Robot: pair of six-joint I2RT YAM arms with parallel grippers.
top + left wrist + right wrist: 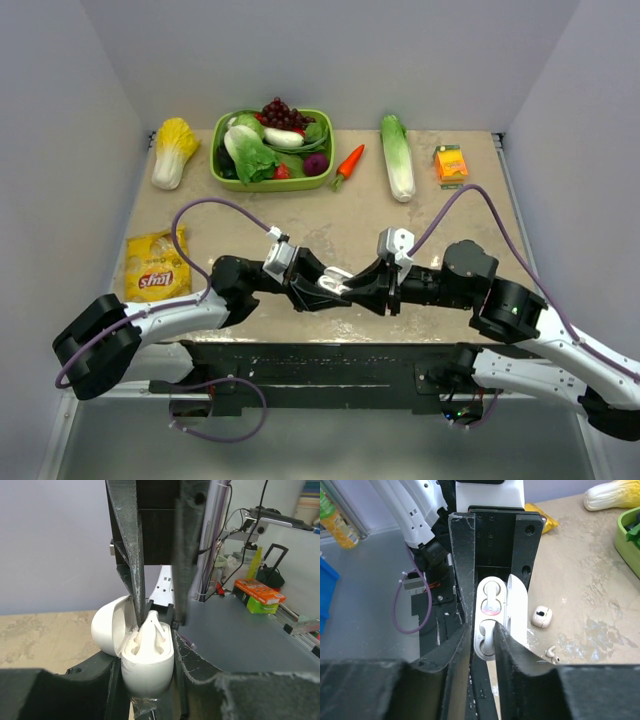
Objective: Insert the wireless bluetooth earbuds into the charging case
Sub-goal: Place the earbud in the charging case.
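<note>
The beige mottled desk [440,230] carries everything, and the two black-and-white arms reach in so that their hands meet over its near middle. Well beyond the hands, at the far edge, sits a green plastic basket [270,185] heaped with toy vegetables and dark grapes. Beside it, beyond the left hand [315,290], lies a pale yellow-and-white cabbage [173,150]. A yellow crisp bag [155,265] lies flat out to that hand's left. Beyond the right hand [358,288] are a long green-and-white leafy vegetable [398,155], a small orange carton [451,163] further right, and a little orange carrot [349,163].

The left hand is clamped tight on the small glossy white pebble-shaped charging case [147,672], held upright between its fingers with the hinged lid [107,627] swung open.

The right hand comes at the case from the opposite side. Its fingers stand a little apart around a tiny white earbud [152,627] that sits in one well of the case. I cannot tell whether they pinch it or only flank it. The other well holds a white earbud too.

On the desk just beside the right hand lies another tiny pale stemmed earbud [551,653]. Near it is a small pale rounded piece [541,616], too small to make out.
</note>
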